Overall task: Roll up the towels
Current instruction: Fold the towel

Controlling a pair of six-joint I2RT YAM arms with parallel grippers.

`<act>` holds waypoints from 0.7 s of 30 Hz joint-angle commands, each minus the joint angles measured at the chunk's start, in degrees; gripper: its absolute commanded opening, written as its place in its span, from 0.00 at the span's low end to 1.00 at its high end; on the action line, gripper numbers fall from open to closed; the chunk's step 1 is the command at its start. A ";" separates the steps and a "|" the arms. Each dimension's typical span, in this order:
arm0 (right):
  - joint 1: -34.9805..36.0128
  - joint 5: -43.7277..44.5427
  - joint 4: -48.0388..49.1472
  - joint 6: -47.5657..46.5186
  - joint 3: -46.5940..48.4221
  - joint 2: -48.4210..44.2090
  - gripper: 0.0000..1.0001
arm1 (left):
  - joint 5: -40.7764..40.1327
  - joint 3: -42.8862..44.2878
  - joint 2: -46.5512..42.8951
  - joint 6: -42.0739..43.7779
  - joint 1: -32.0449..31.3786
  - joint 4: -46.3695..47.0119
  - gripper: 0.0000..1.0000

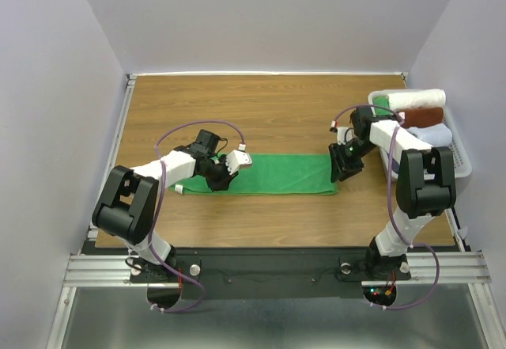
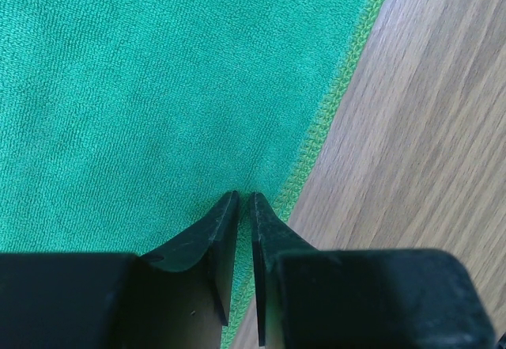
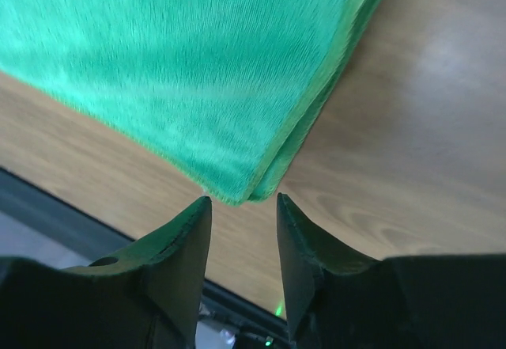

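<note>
The green towel (image 1: pixel 285 173) lies flat on the counter (image 1: pixel 261 111), folded into a long strip between the arms, ready to roll from one end. The left gripper (image 2: pixel 244 194) rests on its front hem, jaws almost together; I cannot tell if cloth is nipped. The right gripper (image 3: pixel 243 198) stands part open at the right-end corner, holding nothing, probably to steady it.

Wooden table (image 1: pixel 261 104) bears green towel (image 1: pixel 285 173), white basket (image 1: pixel 463 159).

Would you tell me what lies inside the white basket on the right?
A cream-white roll, a brown roll and a pale bluish towel; the right arm hides part of the basket.
</note>
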 commanded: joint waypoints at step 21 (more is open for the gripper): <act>2.67 -2.18 0.80 1.07 -3.36 3.55 0.43 | -2.45 -1.34 1.50 -0.28 -0.31 -0.72 0.25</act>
